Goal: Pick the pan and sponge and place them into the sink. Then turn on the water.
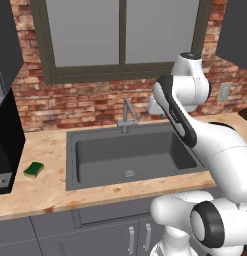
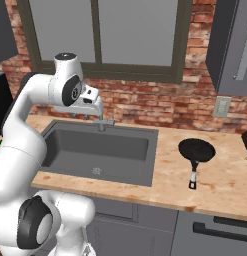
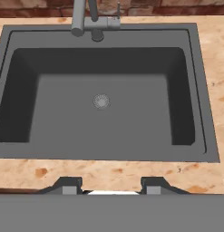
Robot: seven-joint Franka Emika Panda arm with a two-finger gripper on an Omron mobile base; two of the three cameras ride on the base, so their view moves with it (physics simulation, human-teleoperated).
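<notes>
The dark grey sink [image 3: 202,99] lies straight below my gripper [image 3: 112,186], which is open; its two tips stand wide apart with nothing between them. My white hand [image 2: 91,102] hangs high over the sink's front edge, short of the grey faucet [image 2: 102,121]. The black pan [image 2: 196,150] sits on the wooden counter right of the sink [image 2: 151,160], its handle pointing toward the front edge. The green and yellow sponge [image 1: 33,170] lies on the counter left of the sink [image 1: 70,150], far from the hand. The basin holds nothing but its round drain [image 3: 101,101].
A black appliance [image 1: 5,145] stands on the counter just left of the sponge. A brick wall and a window [image 1: 120,35] run behind the faucet [image 1: 126,114]. Dark cabinets [image 2: 230,45] hang at the upper right above the pan.
</notes>
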